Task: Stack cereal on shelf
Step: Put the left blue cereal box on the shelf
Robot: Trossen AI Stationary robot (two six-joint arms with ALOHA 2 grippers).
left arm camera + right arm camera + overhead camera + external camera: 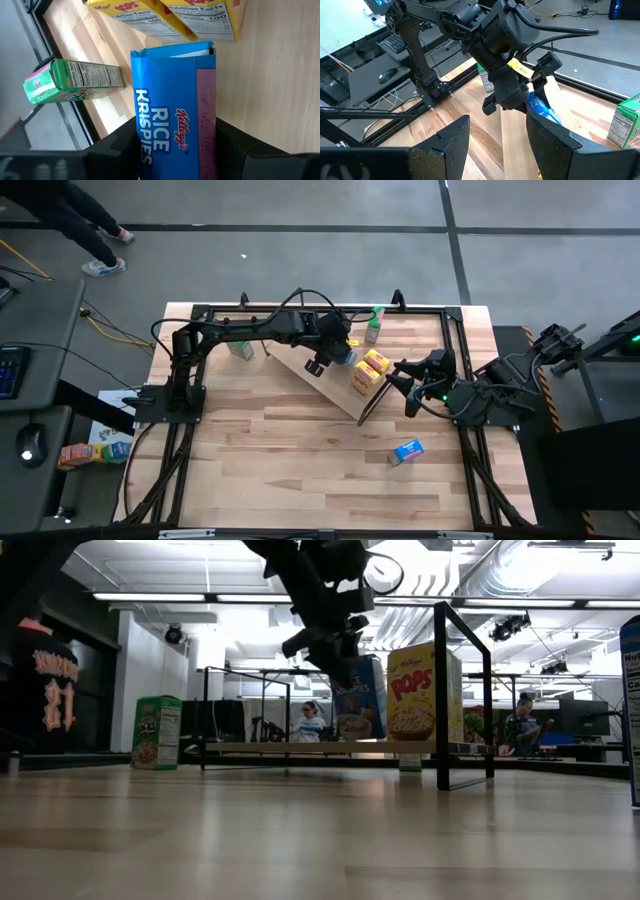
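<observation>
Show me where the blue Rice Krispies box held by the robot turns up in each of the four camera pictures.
High view: blue Rice Krispies box at the left gripper, over the shelf.
Low view: centre, beside the yellow boxes.
Left wrist view: fills the middle.
Right wrist view: a blue sliver under the left gripper.
Shared landmark: the yellow boxes.

a robotics lab set in a big open office hall: the striped wooden desk sits inside a black metal frame on a grey concrete floor. exposed ducts and strip lights run overhead, and people sit at monitors in the background. beside the rig is a side bench with a keyboard and mouse.
</observation>
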